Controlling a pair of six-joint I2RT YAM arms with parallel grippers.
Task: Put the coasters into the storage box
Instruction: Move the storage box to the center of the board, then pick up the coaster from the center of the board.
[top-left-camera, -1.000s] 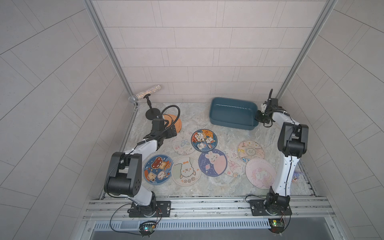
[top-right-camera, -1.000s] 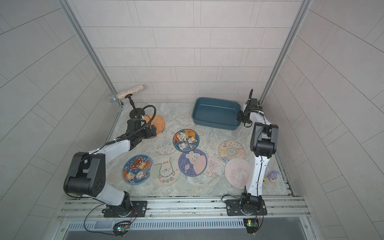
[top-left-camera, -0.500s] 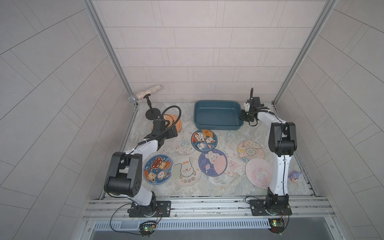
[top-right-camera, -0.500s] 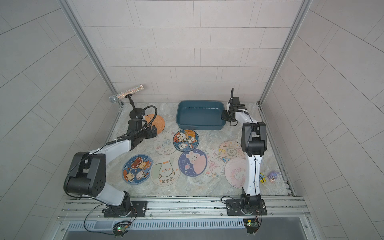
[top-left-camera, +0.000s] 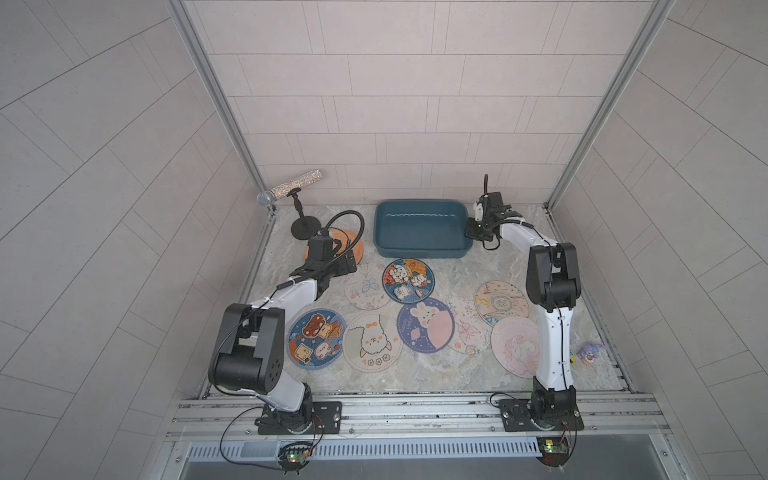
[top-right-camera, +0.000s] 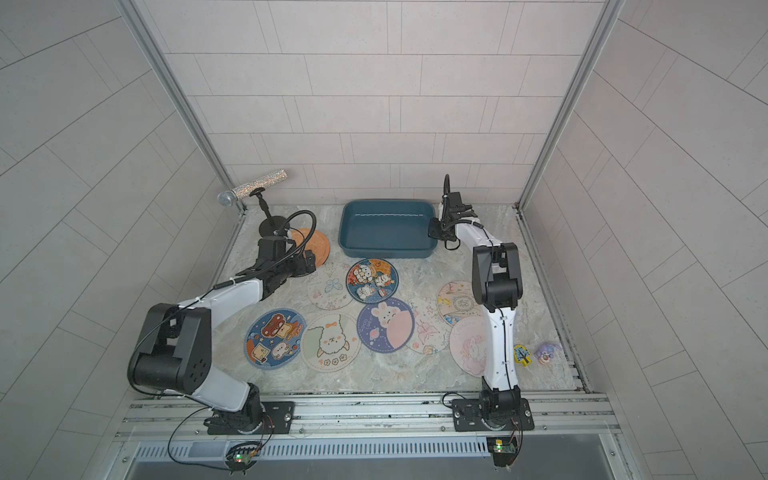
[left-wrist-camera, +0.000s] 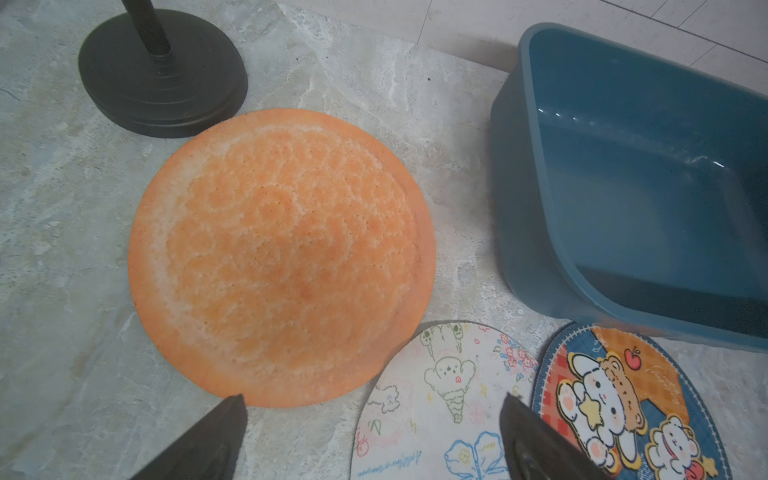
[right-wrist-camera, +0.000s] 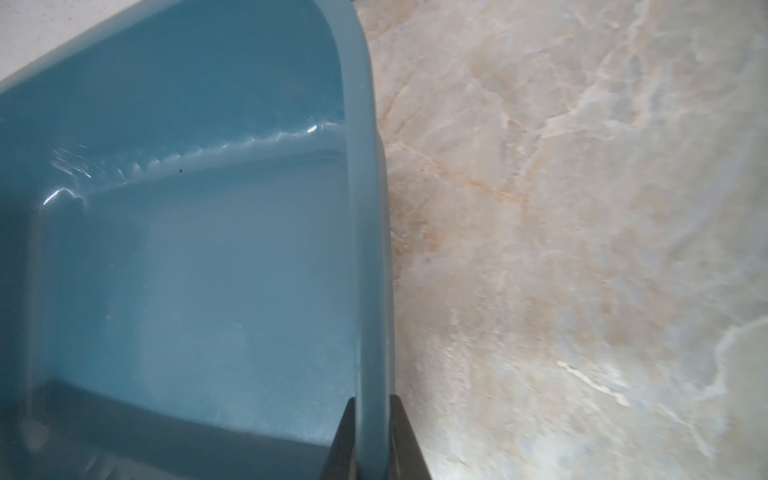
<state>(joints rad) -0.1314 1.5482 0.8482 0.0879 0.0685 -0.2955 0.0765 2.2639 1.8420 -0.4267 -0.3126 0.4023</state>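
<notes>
Your right gripper (top-right-camera: 433, 232) meets the storage box (top-right-camera: 386, 232) at its 3 o'clock rim. The box lies at 12 o'clock on the table (top-right-camera: 415, 374). Your left gripper (top-right-camera: 306, 262) hovers at 5 o'clock of the orange coaster (top-right-camera: 320, 245) — printed coasters (top-right-camera: 372, 280) lie flat from centre toward 6.

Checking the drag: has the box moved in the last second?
Yes: the box, gripped by the right gripper, slid left toward the mic stand.
</notes>
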